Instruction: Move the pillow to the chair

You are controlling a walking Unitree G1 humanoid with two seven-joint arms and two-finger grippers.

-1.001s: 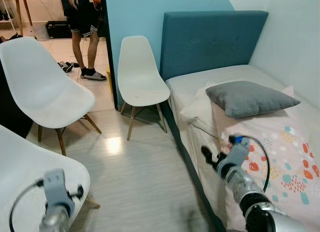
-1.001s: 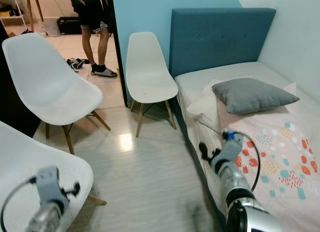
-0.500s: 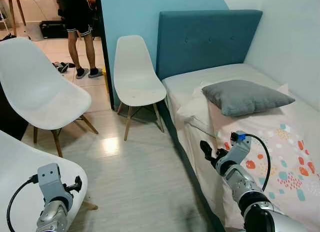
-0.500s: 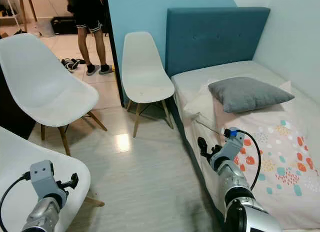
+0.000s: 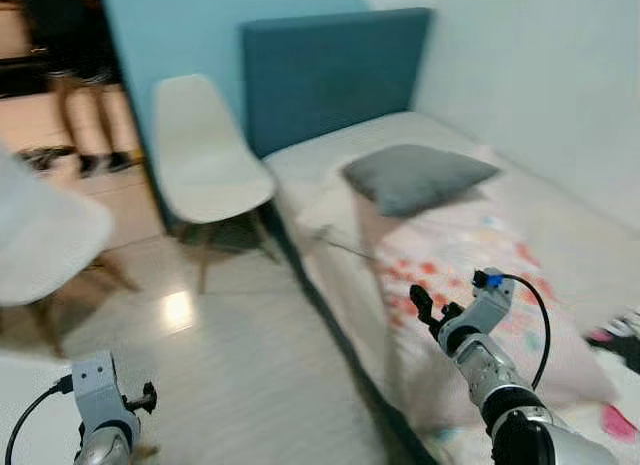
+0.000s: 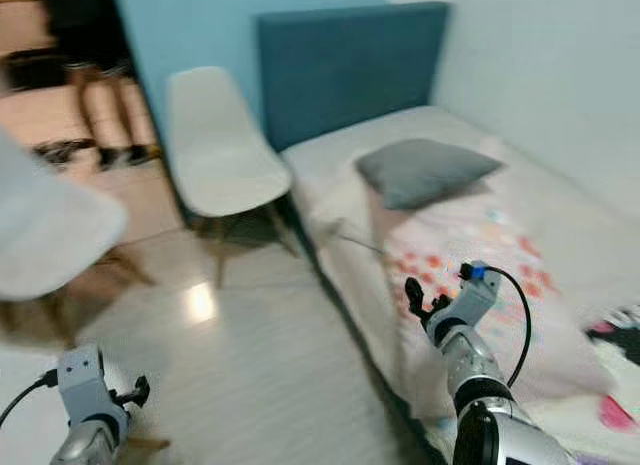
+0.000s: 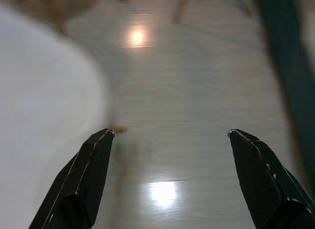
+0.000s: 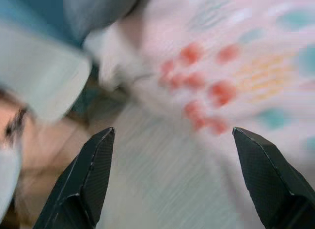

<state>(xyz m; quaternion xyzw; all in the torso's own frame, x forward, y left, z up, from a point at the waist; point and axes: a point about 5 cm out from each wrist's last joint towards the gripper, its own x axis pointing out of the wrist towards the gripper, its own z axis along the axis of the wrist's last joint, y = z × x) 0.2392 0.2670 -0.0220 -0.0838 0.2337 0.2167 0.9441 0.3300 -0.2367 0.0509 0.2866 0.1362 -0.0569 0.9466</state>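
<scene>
**Pillow waits on the bed as robot closes in, both grippers empty**

On the bed (image 5: 560, 235), near the blue headboard (image 5: 330, 70), the grey pillow (image 5: 420, 177) lies flat and untouched, resting partly on a white pillow and partly on a spotted pink cover (image 5: 470, 275). By that evidence the job has barely begun: no grasp has been made, and the lift and the carry to a chair are all to come.

The right gripper (image 5: 428, 312) hangs over the near edge of the mattress, well short of the pillow, its two black fingers (image 8: 86, 175) spread wide with nothing between them; through its wrist camera the patterned cover and the floor beside the bed pass in a blur. The left gripper (image 5: 140, 397) is low on the robot's left, over pale floor, its fingers (image 7: 81, 182) likewise wide apart and holding nothing.

A white moulded chair (image 5: 205, 155) on wooden legs stands beside the bed's head, against the light blue wall (image 5: 170, 25), the likeliest place to set the pillow down. Part of another white chair (image 5: 45, 250) shows at the left, and a white curved surface sits close by the left gripper in its wrist view. The floor (image 5: 230, 355) is pale, glossy board catching a lamp's glare. A person's legs (image 5: 70, 95) stand in the doorway beyond. Everything is smeared by motion, so finer detail cannot be made out.
</scene>
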